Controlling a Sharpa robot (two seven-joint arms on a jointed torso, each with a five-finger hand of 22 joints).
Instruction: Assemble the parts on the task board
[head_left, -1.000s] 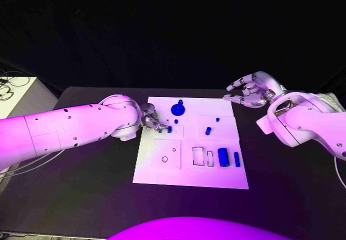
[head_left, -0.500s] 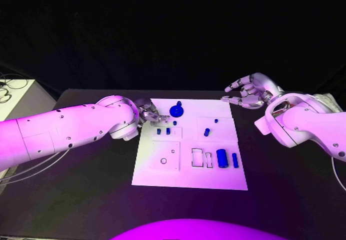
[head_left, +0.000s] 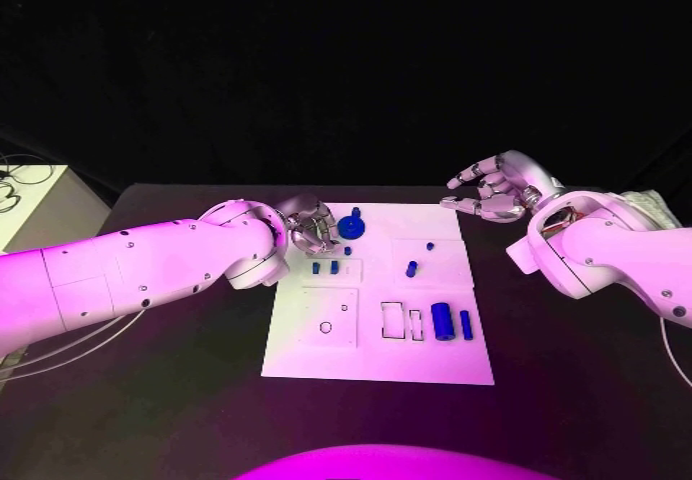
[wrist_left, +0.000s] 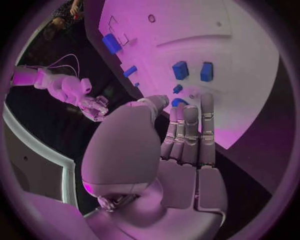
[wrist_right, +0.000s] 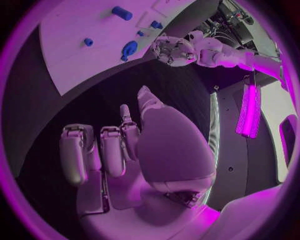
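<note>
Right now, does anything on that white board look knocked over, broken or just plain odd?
Nothing stands out. The task board lies flat and the blue parts sit tidily on it; both hands hold nothing.

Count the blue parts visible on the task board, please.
8: round part, peg, two pegs, tiny one, peg, cylinder, bar. The left hand may hide others.
</note>
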